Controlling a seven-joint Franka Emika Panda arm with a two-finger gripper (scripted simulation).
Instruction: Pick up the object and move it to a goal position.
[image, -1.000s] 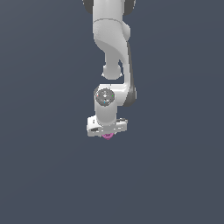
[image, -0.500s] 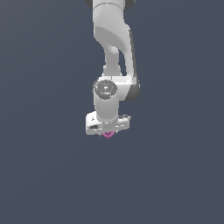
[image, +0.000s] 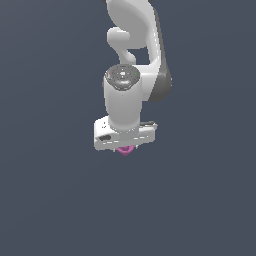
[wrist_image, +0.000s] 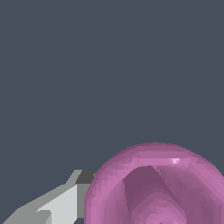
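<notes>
Jaws around the object (image: 125, 149)

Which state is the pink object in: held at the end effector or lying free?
Apparently held. The pink object sits right under the end effector, and in the wrist view it fills the frame beside one finger. Actual contact cannot be seen.

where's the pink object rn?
In the exterior view the pink object peeks out just under the white hand, near frame centre. In the wrist view it fills the foreground beside one grey finger.
</notes>
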